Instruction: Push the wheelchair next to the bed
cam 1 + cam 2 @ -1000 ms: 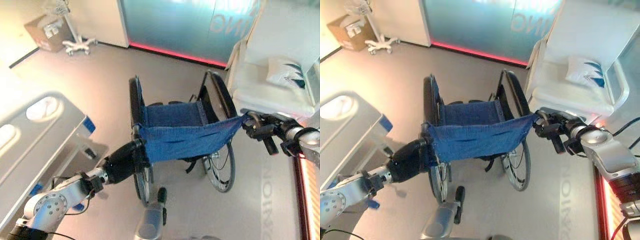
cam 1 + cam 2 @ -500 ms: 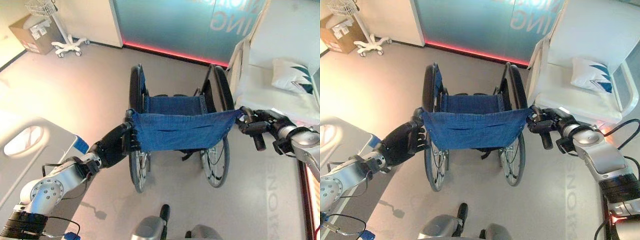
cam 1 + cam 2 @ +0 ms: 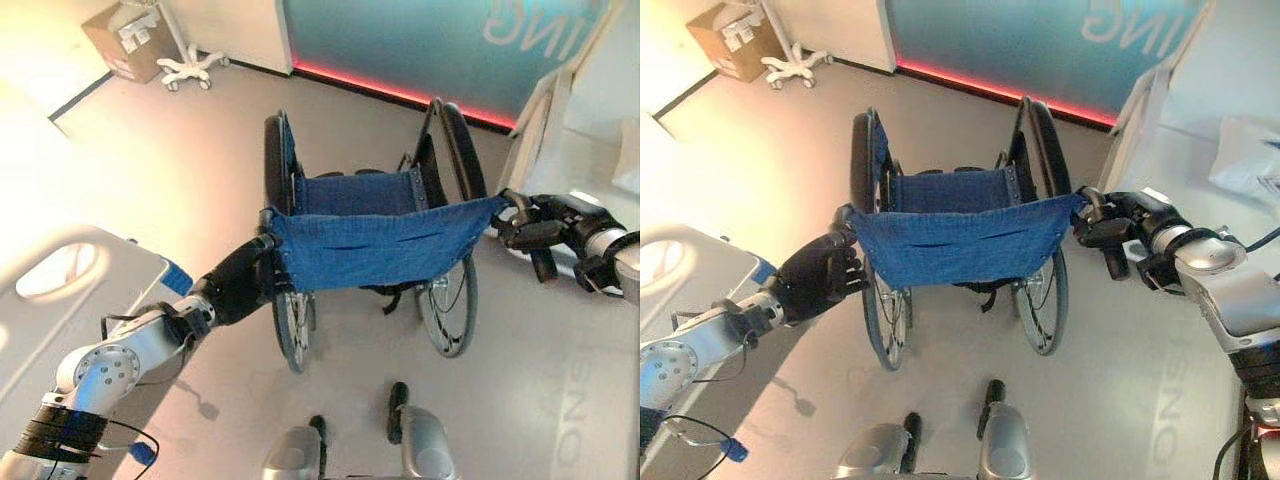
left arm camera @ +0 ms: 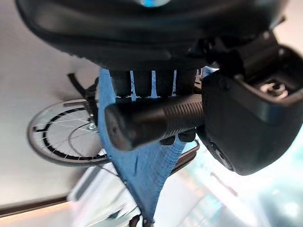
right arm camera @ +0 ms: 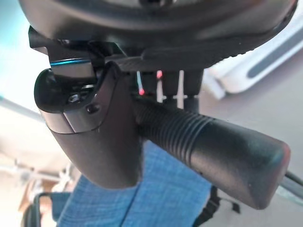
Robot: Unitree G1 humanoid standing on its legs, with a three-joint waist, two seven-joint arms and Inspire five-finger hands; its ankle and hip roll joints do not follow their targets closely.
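Both hands clasp push grips: left hand (image 3: 820,280), right hand (image 3: 1118,228). Wheelchair (image 3: 958,240) likely rolls easily; bed (image 3: 1220,160) alongside.

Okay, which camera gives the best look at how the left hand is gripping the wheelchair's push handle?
The left wrist view: the left hand curls round the ribbed push handle up close. The eye views show that hand at the wheelchair's back corner, the handle mostly hidden.
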